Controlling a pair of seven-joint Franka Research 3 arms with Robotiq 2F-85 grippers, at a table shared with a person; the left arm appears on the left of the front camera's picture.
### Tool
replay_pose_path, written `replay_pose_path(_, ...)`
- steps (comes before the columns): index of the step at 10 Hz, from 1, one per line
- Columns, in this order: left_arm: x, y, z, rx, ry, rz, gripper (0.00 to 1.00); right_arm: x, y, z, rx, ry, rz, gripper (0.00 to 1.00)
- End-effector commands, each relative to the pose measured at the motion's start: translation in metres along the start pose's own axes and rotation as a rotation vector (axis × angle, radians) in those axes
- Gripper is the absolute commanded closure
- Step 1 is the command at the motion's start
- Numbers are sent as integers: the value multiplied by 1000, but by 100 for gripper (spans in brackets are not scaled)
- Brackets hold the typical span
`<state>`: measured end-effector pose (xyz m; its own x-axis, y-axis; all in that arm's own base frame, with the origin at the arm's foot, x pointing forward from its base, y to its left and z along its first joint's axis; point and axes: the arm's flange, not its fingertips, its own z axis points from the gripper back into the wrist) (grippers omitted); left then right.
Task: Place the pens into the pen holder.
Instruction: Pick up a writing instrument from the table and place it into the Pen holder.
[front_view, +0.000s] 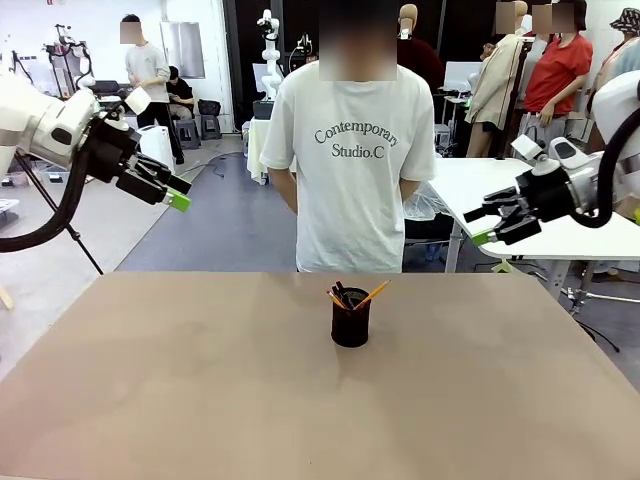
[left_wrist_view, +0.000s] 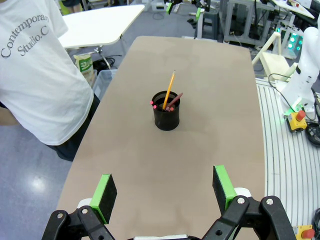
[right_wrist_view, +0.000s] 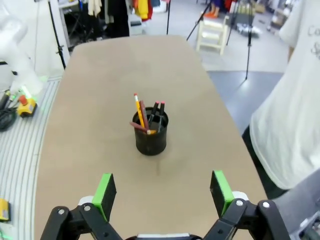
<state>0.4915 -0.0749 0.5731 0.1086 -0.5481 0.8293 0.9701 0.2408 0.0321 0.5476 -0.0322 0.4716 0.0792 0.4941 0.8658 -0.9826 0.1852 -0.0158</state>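
Standing apart from grippers: pen holder

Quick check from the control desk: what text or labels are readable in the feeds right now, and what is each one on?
"Contemporary Studio.C": printed on the chest of the person's white T-shirt, readable in the front view and partly cut off in both wrist views.
No readable print on the pens or the pen holder.

The right gripper hangs above the table with its green-padded fingers spread wide. Ahead of it, centred between the fingers, the pen holder stands upright with the pens in it. A person's white shirt lies to the right.
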Motion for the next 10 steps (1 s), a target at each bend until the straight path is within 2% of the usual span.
replay_pose_path(1, -1, 0, 2, 2, 3, 2, 0, 17, -6, 18, 26, 34, -92, 0)
replay_pose_path(7, -1, 0, 2, 2, 3, 2, 0, 41, -20, 64, -49, 127, -128, 0)
replay_pose_path(10, -1, 0, 2, 2, 3, 2, 0, 34, -19, 59, -64, 101, -100, 0)
